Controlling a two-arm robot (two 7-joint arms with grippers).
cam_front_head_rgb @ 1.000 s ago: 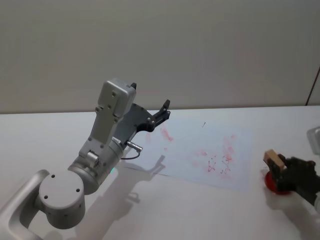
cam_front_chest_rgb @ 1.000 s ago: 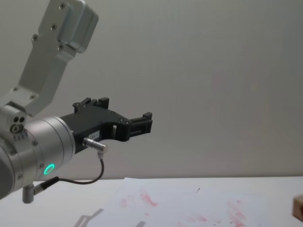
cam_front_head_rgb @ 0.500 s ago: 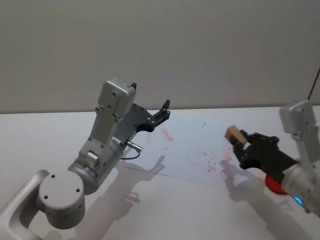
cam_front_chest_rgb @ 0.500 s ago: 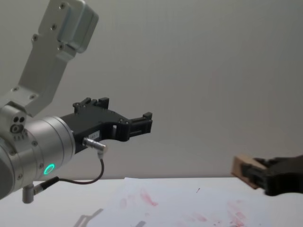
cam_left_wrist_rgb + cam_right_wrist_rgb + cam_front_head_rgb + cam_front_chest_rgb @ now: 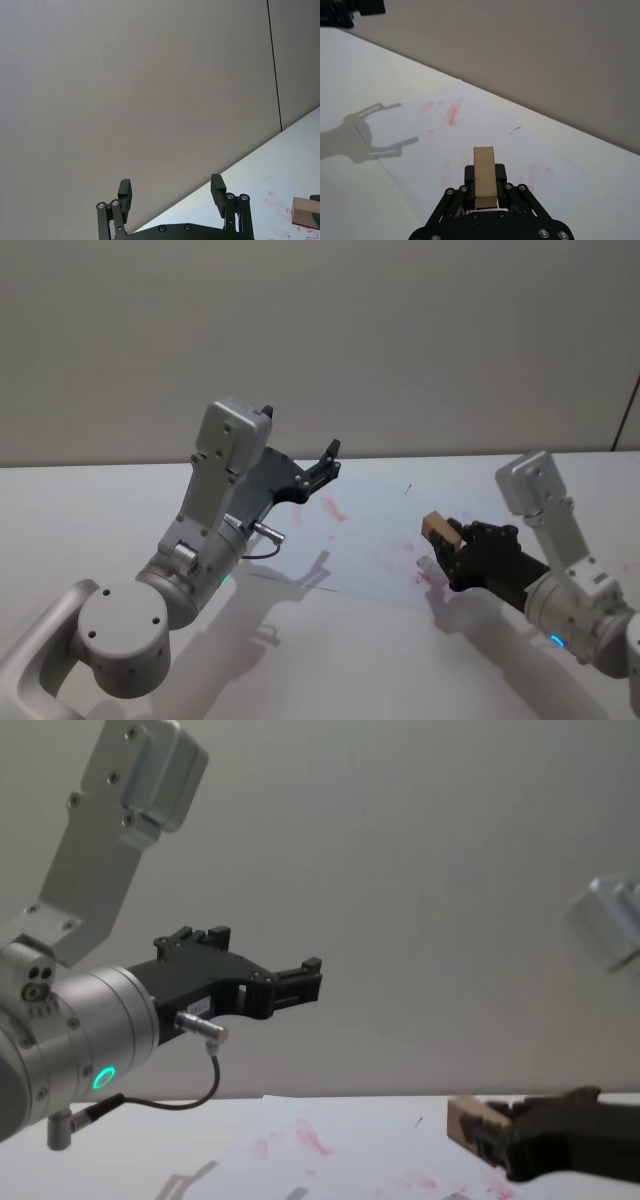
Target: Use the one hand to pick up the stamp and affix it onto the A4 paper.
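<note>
- Right pincer (image 5: 445, 543): black, two-fingered, clenched on the small tan wooden rectangular stamp (image 5: 438, 528). In the right wrist view the fingers (image 5: 470, 181) press the block's two long sides, and its far end projects beyond them.
- Stamp, position: held over the right-hand part of the thin white A4 paper (image 5: 365, 530), amid that sheet's red and pink ink smears. In the chest view the block (image 5: 468, 1126) is seen from the side, slightly tilted, and appears lifted off the sheet (image 5: 340, 1150).
- Right arm: silver, reaching in from the right side of the bench, with its shadow falling on the white surface below it.
- A4 paper, position: flat on the white bench (image 5: 100, 510), skewed to the bench's edge, with a further red smear near its left end.
- Left pincer (image 5: 330, 460): black, released, its fingers (image 5: 125, 189) spread wide apart and gripping nothing. It hangs well above the sheet's left end, pointing toward the plain grey-beige wall (image 5: 400, 340), well apart from the stamp.
</note>
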